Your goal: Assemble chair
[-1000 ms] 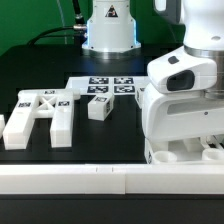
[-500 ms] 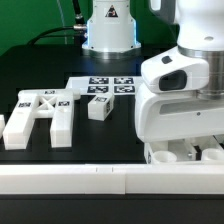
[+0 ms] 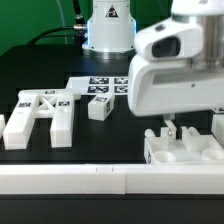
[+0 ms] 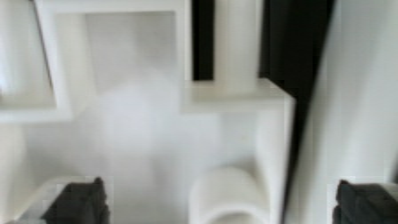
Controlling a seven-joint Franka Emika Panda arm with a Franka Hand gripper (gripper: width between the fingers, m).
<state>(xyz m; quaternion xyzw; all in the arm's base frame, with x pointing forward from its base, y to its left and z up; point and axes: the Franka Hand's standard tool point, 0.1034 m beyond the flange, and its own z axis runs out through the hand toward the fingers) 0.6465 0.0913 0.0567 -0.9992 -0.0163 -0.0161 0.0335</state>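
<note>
The gripper hangs empty, jaws spread wide, just above the notched chair block by the front rail at the exterior view's right, and an off-centre drop could clip its rim and knock it askew.

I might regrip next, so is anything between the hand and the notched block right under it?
Nothing visible. The open hand hangs straight above the notched block, only air between them. The small block and braced plate lie well off toward the exterior view's left.
</note>
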